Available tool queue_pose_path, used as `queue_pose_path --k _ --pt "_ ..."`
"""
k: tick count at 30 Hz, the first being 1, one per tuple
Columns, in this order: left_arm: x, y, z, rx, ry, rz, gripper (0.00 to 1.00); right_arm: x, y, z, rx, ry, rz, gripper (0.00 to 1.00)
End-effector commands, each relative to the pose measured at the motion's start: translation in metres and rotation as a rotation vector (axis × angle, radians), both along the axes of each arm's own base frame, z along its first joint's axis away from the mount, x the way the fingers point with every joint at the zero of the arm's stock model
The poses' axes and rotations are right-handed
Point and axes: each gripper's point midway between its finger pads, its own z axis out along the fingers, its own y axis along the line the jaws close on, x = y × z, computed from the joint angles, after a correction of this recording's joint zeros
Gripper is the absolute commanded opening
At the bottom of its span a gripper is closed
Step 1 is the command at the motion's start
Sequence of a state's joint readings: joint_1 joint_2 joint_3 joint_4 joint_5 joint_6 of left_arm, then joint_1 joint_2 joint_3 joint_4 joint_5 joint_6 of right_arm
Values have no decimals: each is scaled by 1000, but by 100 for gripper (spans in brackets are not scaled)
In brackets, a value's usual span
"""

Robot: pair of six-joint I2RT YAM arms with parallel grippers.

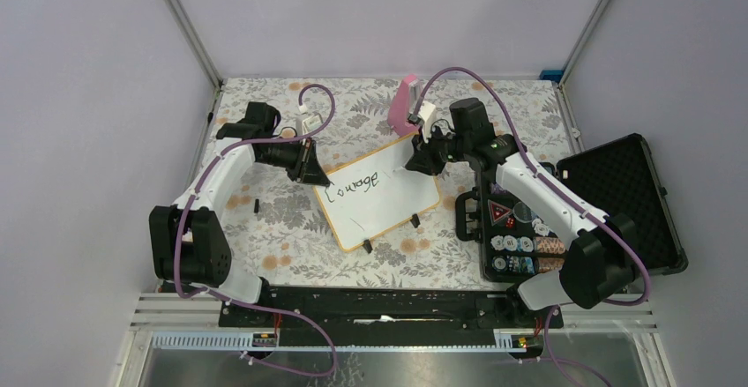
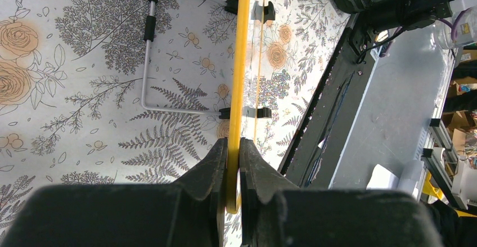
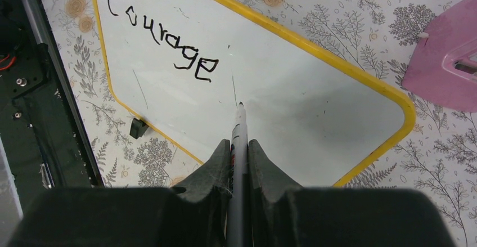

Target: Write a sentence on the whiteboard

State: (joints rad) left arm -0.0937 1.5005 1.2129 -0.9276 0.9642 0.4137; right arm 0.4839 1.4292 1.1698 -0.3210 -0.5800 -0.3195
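The whiteboard lies tilted on the flowered table, with a yellow rim and small black feet. On it stands the start of the sentence, one black word, "Courage". My left gripper is shut on the board's left rim; in the left wrist view the yellow edge runs straight between the fingers of the gripper. My right gripper is shut on a grey marker. The marker's tip sits at the board, just right of the word. In its own wrist view, the right gripper hides the marker's rear.
A pink block stands behind the board's far corner. An open black case with chips and small items lies right of the board. A wire stand shows behind the board. A small black piece lies at left.
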Motion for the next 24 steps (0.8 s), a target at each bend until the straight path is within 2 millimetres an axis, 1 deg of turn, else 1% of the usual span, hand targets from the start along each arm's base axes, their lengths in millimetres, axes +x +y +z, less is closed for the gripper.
queue_pose_path --k 1,6,10,16,24 --pt "12 8 -3 67 -100 8 0 3 14 26 63 -53 37 0" --pt "12 8 -4 67 -99 9 0 4 17 23 50 -60 41 0" --pt "12 8 -4 68 -99 9 0 -1 22 18 38 -58 59 0" --pt "12 8 -4 68 -99 8 0 -4 30 17 36 -58 79 0" --pt "12 8 -4 68 -99 8 0 3 36 15 24 -72 77 0"
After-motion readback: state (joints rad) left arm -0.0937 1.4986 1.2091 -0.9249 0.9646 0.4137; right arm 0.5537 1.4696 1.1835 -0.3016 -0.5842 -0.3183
